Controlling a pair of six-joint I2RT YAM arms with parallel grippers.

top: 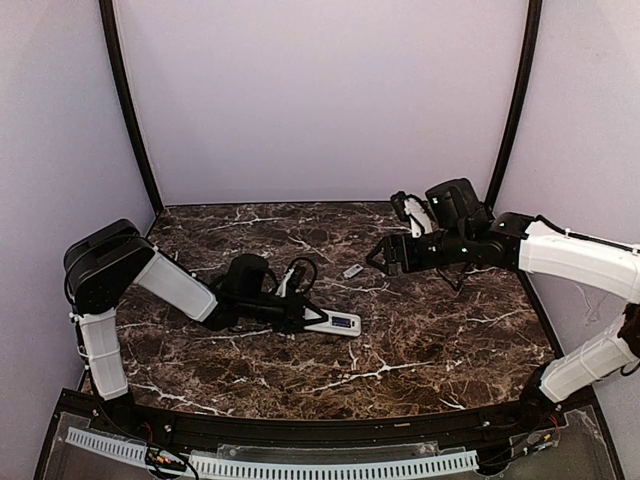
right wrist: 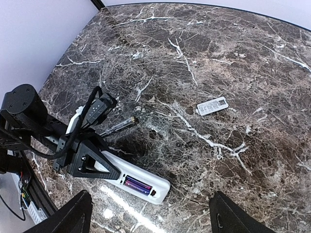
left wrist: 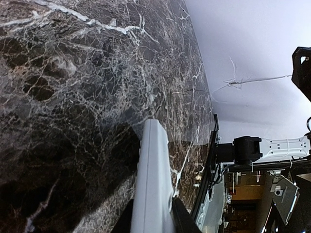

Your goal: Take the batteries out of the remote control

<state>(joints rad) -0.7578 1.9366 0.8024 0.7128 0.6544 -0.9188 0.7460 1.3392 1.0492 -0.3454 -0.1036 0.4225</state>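
Observation:
The white remote control (top: 335, 322) is held just above the marble table with its back up. Its battery recess is open, and the batteries (right wrist: 137, 185), reddish-purple, lie inside it side by side. My left gripper (top: 298, 312) is shut on the remote's near end. In the left wrist view the remote (left wrist: 153, 179) runs out between the two dark fingers (left wrist: 183, 219). My right gripper (top: 385, 258) is open and empty, hovering above the table right of the remote. Its fingertips (right wrist: 73, 213) frame the remote (right wrist: 141, 182) from above.
The small flat pale-grey cover piece (top: 352, 271) lies on the table between the grippers and also shows in the right wrist view (right wrist: 212, 106). A slim dark rod with a brassy tip (right wrist: 119, 125) lies beside the left gripper. Lilac walls enclose the table.

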